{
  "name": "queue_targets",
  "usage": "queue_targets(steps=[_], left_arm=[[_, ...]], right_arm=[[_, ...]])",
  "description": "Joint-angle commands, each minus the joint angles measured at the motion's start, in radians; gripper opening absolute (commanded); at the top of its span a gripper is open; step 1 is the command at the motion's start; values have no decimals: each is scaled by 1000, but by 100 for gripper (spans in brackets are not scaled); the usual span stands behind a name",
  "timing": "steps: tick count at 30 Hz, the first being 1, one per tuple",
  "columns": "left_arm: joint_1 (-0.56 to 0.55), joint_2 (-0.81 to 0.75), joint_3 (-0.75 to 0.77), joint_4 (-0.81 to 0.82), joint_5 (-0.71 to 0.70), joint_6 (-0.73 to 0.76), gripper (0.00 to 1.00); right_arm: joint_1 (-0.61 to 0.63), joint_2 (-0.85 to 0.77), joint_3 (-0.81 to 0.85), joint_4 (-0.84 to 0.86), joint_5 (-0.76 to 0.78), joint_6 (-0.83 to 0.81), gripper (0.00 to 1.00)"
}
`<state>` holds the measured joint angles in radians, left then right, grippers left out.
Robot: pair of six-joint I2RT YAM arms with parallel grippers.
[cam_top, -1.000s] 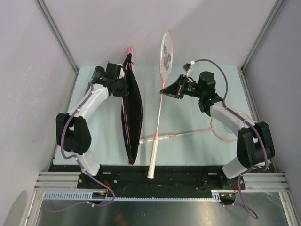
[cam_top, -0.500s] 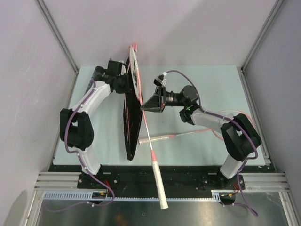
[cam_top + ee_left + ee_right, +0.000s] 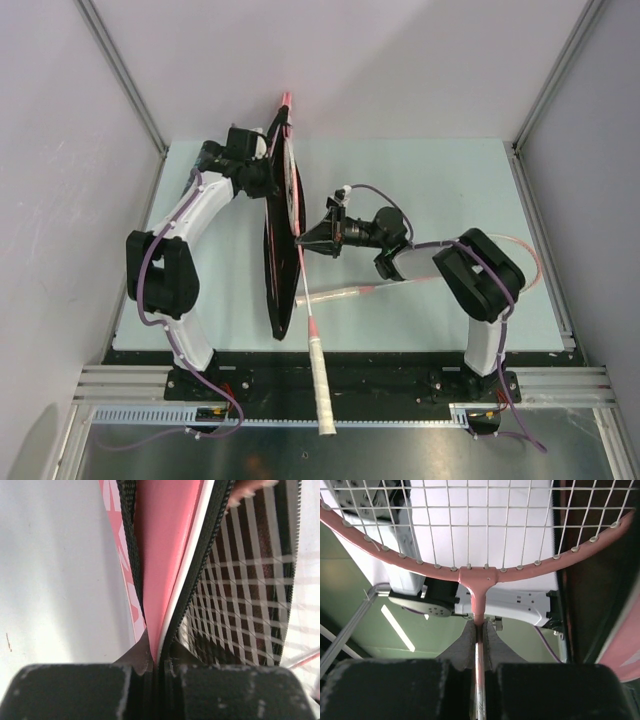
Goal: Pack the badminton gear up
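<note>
The pink racket bag (image 3: 280, 285) stands on edge, its black inside showing through the open mouth. My left gripper (image 3: 272, 172) is shut on the bag's pink zipped edge (image 3: 165, 555), holding that side up. One pink-framed racket (image 3: 318, 380) is pinched at its shaft by my shut right gripper (image 3: 303, 241), just below the head. The racket's head (image 3: 475, 572) sits in the bag's mouth, its strings (image 3: 245, 590) beside the zip. The white handle sticks out over the table's near edge. A second racket (image 3: 350, 291) lies flat on the table, its head partly hidden under my right arm.
The pale green table (image 3: 430, 180) is walled by grey panels on three sides. My right arm (image 3: 480, 280) is stretched leftward across the second racket. The left arm's white link (image 3: 505, 605) fills the background behind the held racket.
My right gripper has carried the racket leftward and swung it, so the head went from the far middle of the table into the bag's mouth. The left gripper shifted the bag edge slightly sideways.
</note>
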<state>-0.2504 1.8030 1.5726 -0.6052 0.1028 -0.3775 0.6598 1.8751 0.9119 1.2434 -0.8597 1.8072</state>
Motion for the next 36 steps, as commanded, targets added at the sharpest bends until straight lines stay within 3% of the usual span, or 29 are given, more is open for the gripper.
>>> queue_targets(steps=[1, 9, 24, 28, 31, 33, 36], left_arm=[[5, -53, -5, 68, 72, -21, 0], [3, -86, -71, 99, 123, -20, 0], [-12, -159, -209, 150, 190, -17, 0], [-15, -157, -218, 160, 196, -14, 0], [-15, -159, -229, 166, 192, -15, 1], [-15, -163, -235, 168, 183, -15, 1], [-15, -171, -237, 170, 160, -8, 0]], right_arm=[[-15, 96, 47, 122, 53, 75, 0], [-23, 160, 160, -51, 90, -42, 0], [-91, 309, 648, -758, 160, -525, 0], [-98, 360, 781, -925, 163, -609, 6], [-114, 357, 818, -1048, 243, -649, 6], [-118, 349, 802, -1041, 246, -599, 2], [-108, 320, 780, -1070, 246, -598, 5]])
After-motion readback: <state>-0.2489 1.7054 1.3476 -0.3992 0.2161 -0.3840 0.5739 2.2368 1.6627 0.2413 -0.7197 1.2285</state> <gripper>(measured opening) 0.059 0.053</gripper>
